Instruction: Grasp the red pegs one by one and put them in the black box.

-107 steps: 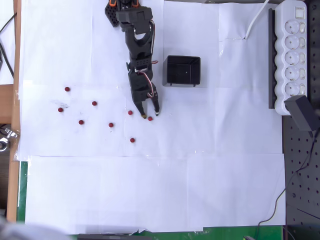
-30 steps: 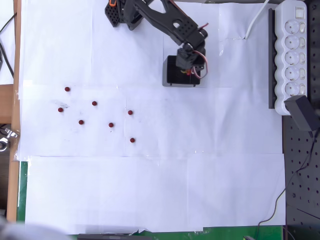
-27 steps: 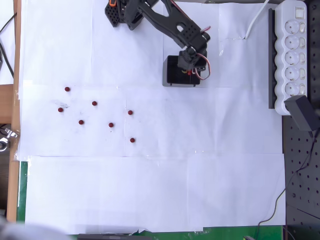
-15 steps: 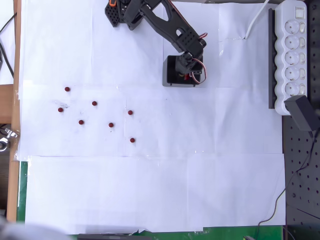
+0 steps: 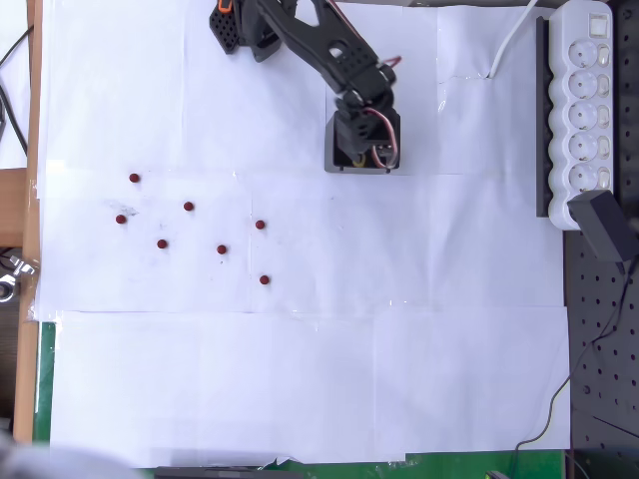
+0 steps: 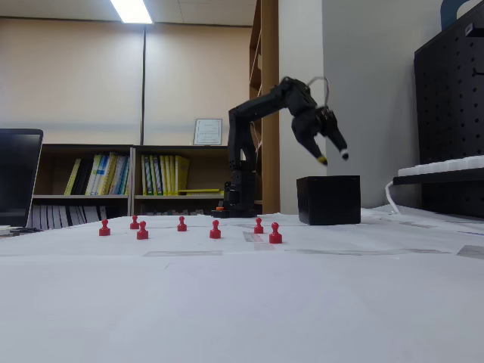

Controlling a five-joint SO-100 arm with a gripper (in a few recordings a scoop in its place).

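Note:
Several small red pegs lie scattered on the white paper, among them one (image 5: 134, 178) at the far left, one (image 5: 260, 225) nearest the box and one (image 5: 265, 280) lowest; the fixed view shows them standing upright, e.g. (image 6: 275, 233). The black box (image 5: 331, 152) sits at the upper middle, largely covered by the black arm. My gripper (image 5: 370, 158) hangs a little above the box (image 6: 328, 200). In the fixed view the gripper (image 6: 333, 157) is open, tips pointing down-right, with nothing between them. The box's inside is hidden.
A white power strip (image 5: 584, 110) and a black adapter (image 5: 604, 225) line the right edge, with a black pegboard (image 5: 602, 349) below them. The arm's base (image 5: 240, 25) stands at the top. A laptop (image 6: 19, 178) sits at the left of the fixed view.
The peg that lay between my fingers 3.6 s ago is gone from the paper. The arm has swung right to the box; over the last second the wrist shifted slightly left above it.

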